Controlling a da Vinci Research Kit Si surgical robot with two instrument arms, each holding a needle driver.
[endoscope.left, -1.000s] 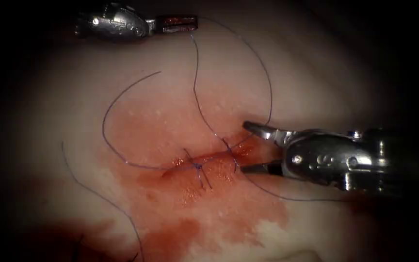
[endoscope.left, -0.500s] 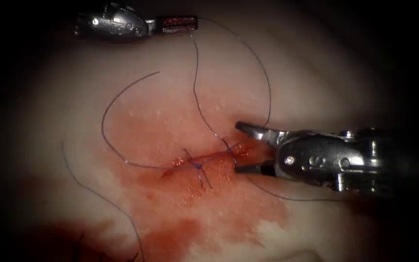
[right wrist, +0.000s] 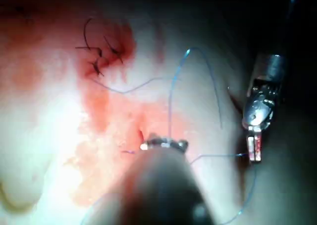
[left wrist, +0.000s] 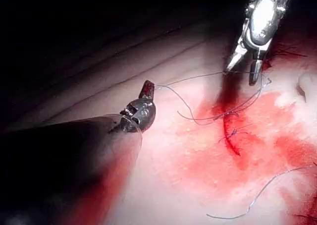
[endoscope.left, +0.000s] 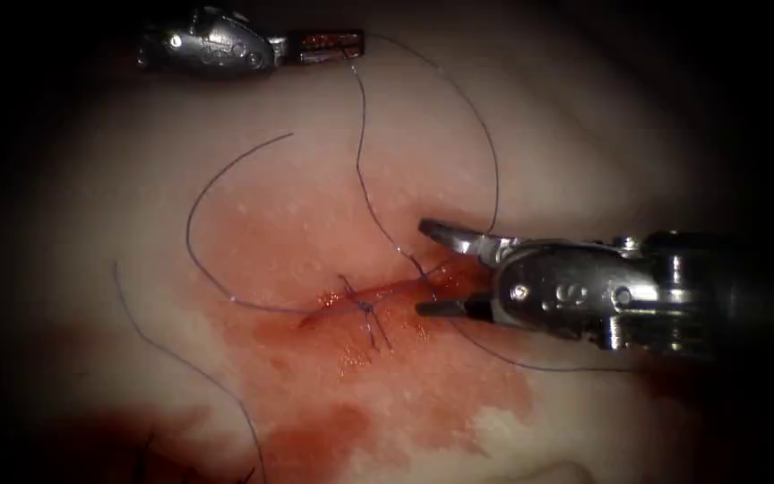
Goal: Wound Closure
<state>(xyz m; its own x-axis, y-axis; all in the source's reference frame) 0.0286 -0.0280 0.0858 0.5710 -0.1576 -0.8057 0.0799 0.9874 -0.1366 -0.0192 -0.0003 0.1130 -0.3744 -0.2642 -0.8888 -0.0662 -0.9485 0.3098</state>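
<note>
The left tool [endoscope.left: 356, 42] sits far above the cut, jaws shut on the blue thread [endoscope.left: 494, 152]. From those jaws one strand drops to the right end of the cut [endoscope.left: 378, 296], and another arcs right and comes down by the right tool. The right tool [endoscope.left: 421, 269] comes in from the right. Its jaws stand open astride the cut's right end, with the thread's entry point [endoscope.left: 423, 273] between them, and they hold nothing. A knotted stitch [endoscope.left: 366, 307] crosses the middle of the cut. The left wrist view shows the left tool [left wrist: 147, 88] and the right tool [left wrist: 241, 75].
Red fluid [endoscope.left: 387, 376] stains the tissue around and below the cut. A loose thread loop [endoscope.left: 192, 224] curves left of the cut, and another strand [endoscope.left: 163, 345] runs down to the lower left. A strand [endoscope.left: 530, 366] trails under the right tool. Older stitches [right wrist: 99, 56] lie further off.
The right tool has slid left onto the cut's right end, its jaws still apart. The left tool has kept its place and its hold on the thread.
</note>
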